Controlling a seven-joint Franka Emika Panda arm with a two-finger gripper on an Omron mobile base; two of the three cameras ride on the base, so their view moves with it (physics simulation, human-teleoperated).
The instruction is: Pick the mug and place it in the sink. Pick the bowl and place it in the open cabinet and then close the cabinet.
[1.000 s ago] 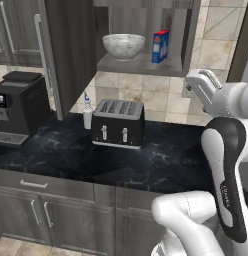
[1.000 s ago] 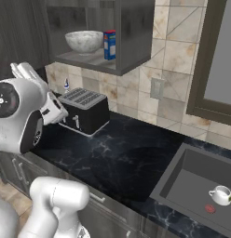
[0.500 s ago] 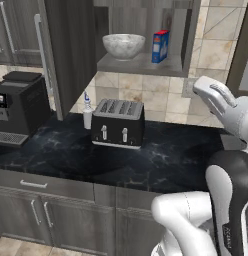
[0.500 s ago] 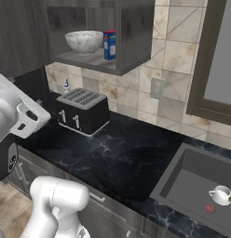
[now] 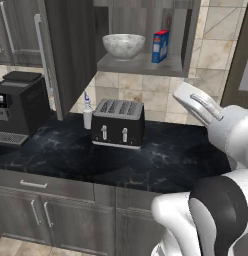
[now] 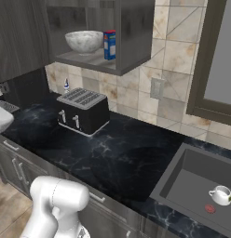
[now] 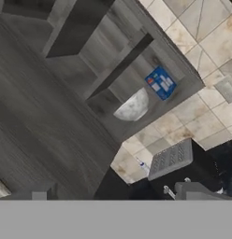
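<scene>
Up in the open cabinet (image 5: 146, 62), at the top centre of the left base view, the bowl (image 5: 123, 46) is sitting on the shelf with a blue box (image 5: 160, 46) standing just beside it to the right. I am seeing the same pair in the upper left of the right base view, bowl (image 6: 84, 41) to the left of the box (image 6: 109, 44), and the cabinet door (image 5: 71, 55) is hanging open along the left side of the shelf in the left base view. Below the shelf, a black toaster (image 5: 118, 123) is resting on the dark marbled counter (image 5: 166, 160), with a small white bottle (image 5: 87, 115) just beside its left end. A black coffee machine (image 5: 18, 107) is standing at the left edge of that view.

Over in the lower right of the right base view, the mug (image 6: 220, 195) is sitting upright inside the sink (image 6: 192, 183), close to the red drain mark (image 6: 210, 209).

I am watching the hand view rolled over at a slant: the bowl (image 7: 133, 107) and the box (image 7: 160, 83) are lying near the middle of the frame, the toaster (image 7: 176, 161) lower right, and the wood-grain door (image 7: 38, 130) across the left. My gripper's fingers are standing spread as wide as they go, with nothing between them.
</scene>
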